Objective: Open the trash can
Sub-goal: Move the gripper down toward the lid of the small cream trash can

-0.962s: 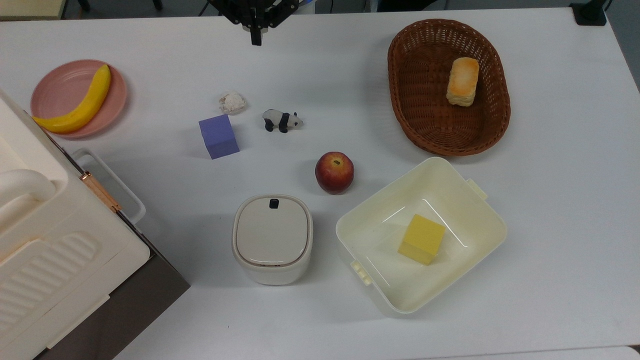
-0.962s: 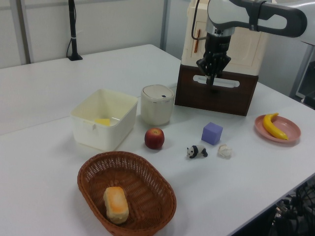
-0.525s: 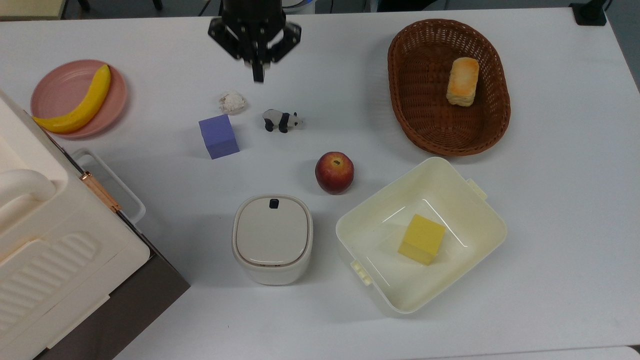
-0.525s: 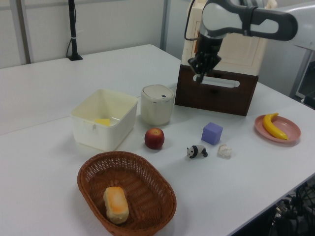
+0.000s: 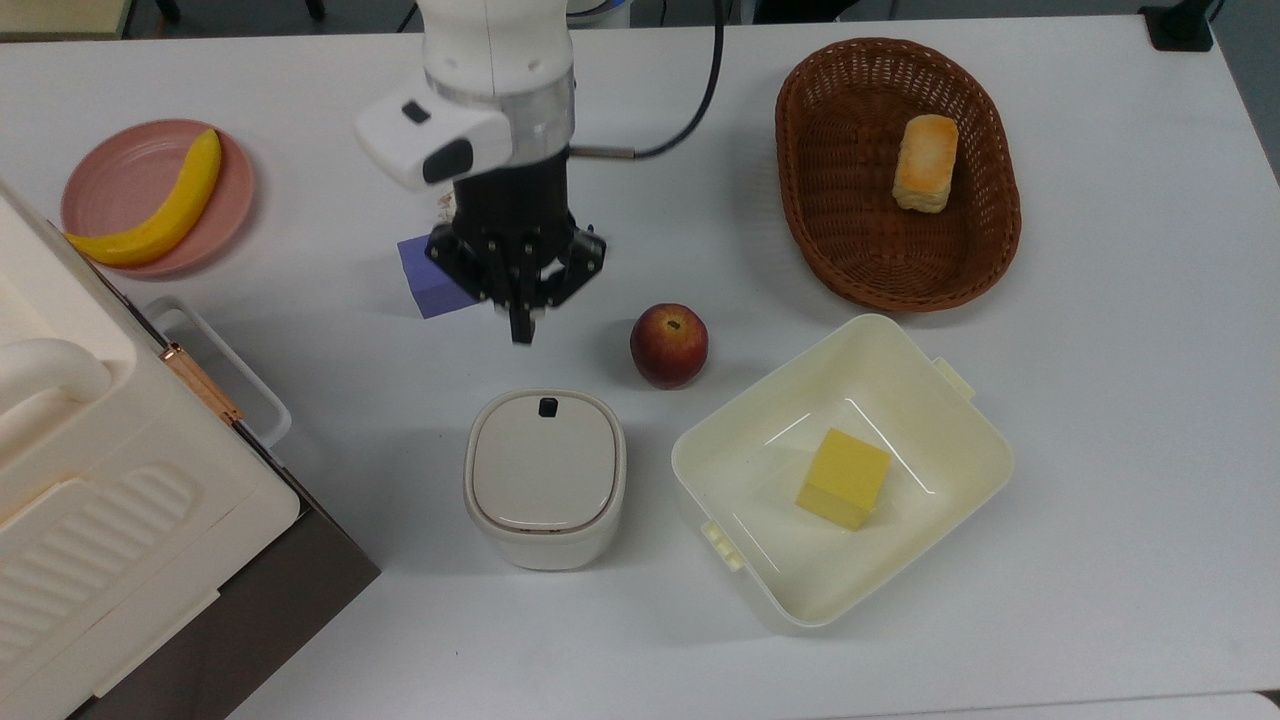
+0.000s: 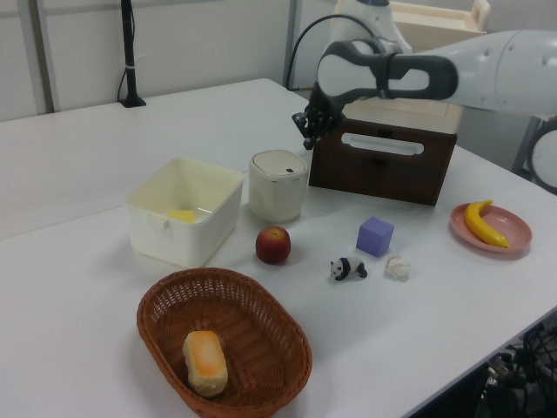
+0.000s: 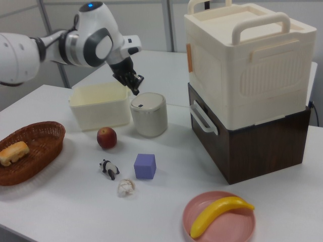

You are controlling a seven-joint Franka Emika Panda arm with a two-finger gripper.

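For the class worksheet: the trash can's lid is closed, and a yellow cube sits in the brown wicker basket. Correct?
One error. The top view shows the yellow cube inside the cream tub; the wicker basket holds a bread roll. The trash can lid is indeed closed.

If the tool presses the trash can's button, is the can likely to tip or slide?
Tipping seems unlikely: the trash can looks squat and flat-based. Sliding seems unlikely too, since a downward press on the top-facing button pushes it into the table. It looks like light plastic, so a sideways nudge could shift it.
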